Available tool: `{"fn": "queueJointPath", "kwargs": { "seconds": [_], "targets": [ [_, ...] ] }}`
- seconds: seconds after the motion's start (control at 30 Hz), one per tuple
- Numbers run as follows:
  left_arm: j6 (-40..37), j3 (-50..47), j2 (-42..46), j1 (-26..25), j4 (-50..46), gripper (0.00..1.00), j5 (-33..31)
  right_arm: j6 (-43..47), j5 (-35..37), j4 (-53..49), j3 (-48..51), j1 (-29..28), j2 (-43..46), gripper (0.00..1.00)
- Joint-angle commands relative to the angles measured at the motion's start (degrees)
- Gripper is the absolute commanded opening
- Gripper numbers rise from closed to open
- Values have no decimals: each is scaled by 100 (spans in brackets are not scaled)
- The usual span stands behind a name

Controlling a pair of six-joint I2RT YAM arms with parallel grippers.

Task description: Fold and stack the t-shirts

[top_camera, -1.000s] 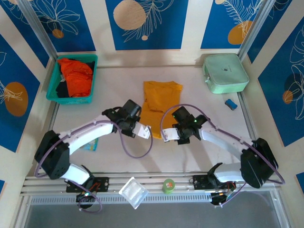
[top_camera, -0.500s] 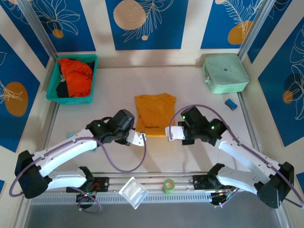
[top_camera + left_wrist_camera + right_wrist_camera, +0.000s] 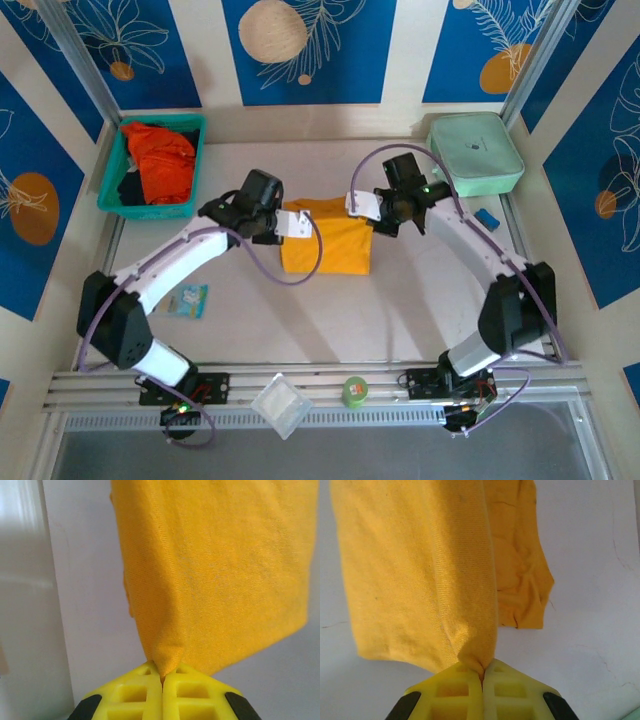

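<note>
Top external shows me the left gripper and right gripper both clenched on the yellow shirt, lifted by its near edge mid-table, and I fear uneven lowering could skew the fold or slip a corner.

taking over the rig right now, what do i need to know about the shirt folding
Left hand: shut on one corner of the yellow t-shirt.
Right hand: shut on the other corner.
Yellow t-shirt: mid-table, partly folded, held edge raised, part lying on the table.
Red-orange t-shirt: bunched in the teal basket, far left.
Done: first fold under way.
Left: lay it down, finish folding, then fetch, fold and stack the red-orange one.
</note>
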State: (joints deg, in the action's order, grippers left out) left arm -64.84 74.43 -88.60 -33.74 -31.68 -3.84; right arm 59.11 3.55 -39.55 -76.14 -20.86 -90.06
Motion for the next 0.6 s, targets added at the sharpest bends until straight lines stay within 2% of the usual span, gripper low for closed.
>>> {"fn": "queueJointPath", "kwargs": {
  "seconds": [0.0, 0.43, 0.47, 0.57],
  "targets": [
    [-234, 401, -571, 182, -126, 0, 282, -62, -180, -33, -369, 164, -537, 0],
    [-110, 1150, -2119, 662, 450, 0, 414, -770, 340, 384, -1457, 454, -2363, 0],
    [-84, 1189, -2226, 675, 510, 1, 387, -847, 375, 431, -1502, 470, -2454, 3],
    [66, 1245, -2447, 717, 788, 38, 294, -1122, 423, 686, -1557, 519, -2627, 24]
  ]
}}
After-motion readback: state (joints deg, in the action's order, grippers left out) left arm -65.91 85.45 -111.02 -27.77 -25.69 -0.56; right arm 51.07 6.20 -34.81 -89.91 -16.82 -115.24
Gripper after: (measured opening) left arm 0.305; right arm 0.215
